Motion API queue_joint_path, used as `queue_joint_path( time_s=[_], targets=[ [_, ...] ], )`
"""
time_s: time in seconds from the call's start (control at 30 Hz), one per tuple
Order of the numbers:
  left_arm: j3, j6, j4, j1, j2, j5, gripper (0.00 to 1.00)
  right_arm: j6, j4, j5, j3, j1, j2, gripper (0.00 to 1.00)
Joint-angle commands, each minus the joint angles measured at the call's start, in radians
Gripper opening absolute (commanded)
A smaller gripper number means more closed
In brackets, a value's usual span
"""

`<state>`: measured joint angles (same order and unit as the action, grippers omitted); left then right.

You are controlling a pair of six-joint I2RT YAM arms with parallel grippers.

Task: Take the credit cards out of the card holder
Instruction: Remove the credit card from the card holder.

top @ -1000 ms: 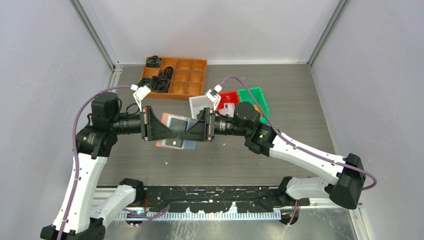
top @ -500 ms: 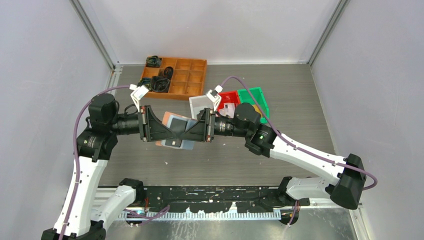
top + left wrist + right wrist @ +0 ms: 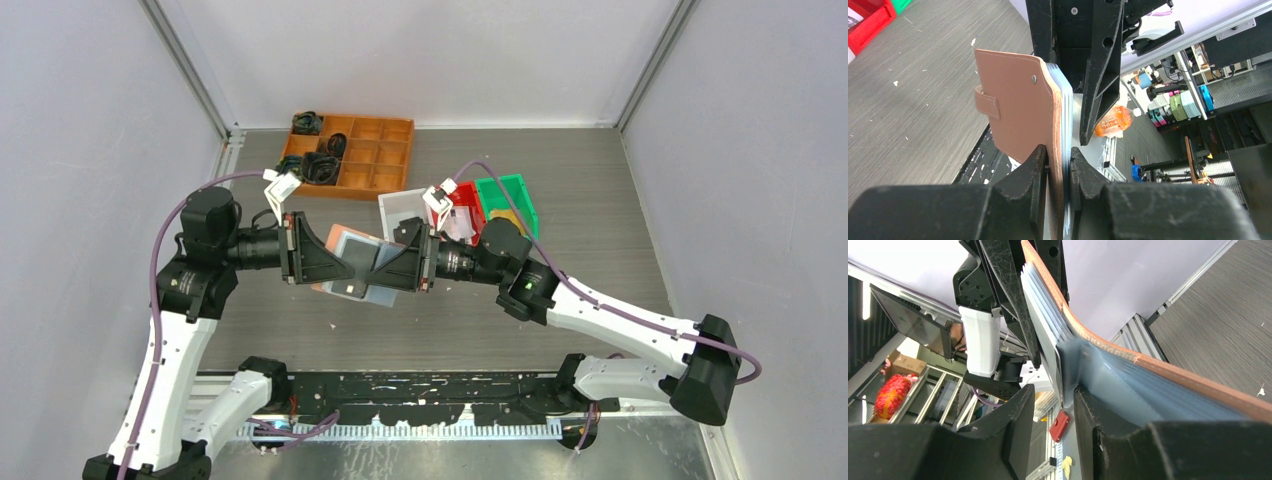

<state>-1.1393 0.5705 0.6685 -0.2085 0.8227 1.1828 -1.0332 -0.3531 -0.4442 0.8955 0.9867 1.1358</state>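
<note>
The salmon-pink card holder (image 3: 321, 288) hangs in the air between both arms, its bluish plastic sleeves (image 3: 352, 243) fanned out. My left gripper (image 3: 350, 268) is shut on it: in the left wrist view the fingers (image 3: 1058, 159) pinch the pink cover (image 3: 1018, 105) and the sleeves together. My right gripper (image 3: 374, 272) faces it from the right. In the right wrist view its jaws (image 3: 1052, 401) stand apart, with the edge of one sleeve (image 3: 1061, 385) lying against the right finger (image 3: 1087, 410). A dark grey card shows through the sleeves.
An orange compartment tray (image 3: 372, 155) with black items stands at the back left. A white bin (image 3: 398, 207), a red bin (image 3: 463, 193) and a green bin (image 3: 505, 193) stand behind the right arm. Grey walls close in both sides.
The right arm has shifted a little toward the near side and its wrist has turned slightly. The left gripper still holds the card holder in the same place.
</note>
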Motion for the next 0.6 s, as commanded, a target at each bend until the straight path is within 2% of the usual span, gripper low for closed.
queue_joint_path(
  time_s=[0.0, 0.17, 0.27, 0.33, 0.4, 0.47, 0.57],
  targets=[
    [-0.04, 0.04, -0.082, -0.016, -0.02, 0.12, 0.0, -0.019, -0.132, 0.095, -0.005, -0.006, 0.027, 0.39],
    [-0.033, 0.03, -0.079, -0.015, -0.024, 0.103, 0.0, -0.09, -0.268, 0.075, 0.01, -0.005, 0.089, 0.32],
    [-0.034, 0.016, -0.059, -0.016, -0.028, 0.095, 0.02, -0.116, -0.329, 0.062, -0.001, -0.005, 0.101, 0.21],
    [-0.037, 0.013, -0.05, -0.016, -0.025, 0.106, 0.21, -0.118, -0.363, 0.059, -0.028, -0.006, 0.088, 0.08],
    [-0.037, 0.017, -0.051, -0.015, -0.026, 0.124, 0.28, -0.117, -0.388, 0.059, -0.062, -0.006, 0.065, 0.01],
    [-0.037, 0.023, -0.06, -0.016, -0.026, 0.136, 0.28, -0.109, -0.4, 0.046, -0.092, -0.006, 0.034, 0.01],
    [-0.021, 0.071, -0.103, -0.016, -0.026, 0.157, 0.22, -0.098, -0.403, 0.029, -0.127, -0.005, 0.008, 0.01]
  ],
)
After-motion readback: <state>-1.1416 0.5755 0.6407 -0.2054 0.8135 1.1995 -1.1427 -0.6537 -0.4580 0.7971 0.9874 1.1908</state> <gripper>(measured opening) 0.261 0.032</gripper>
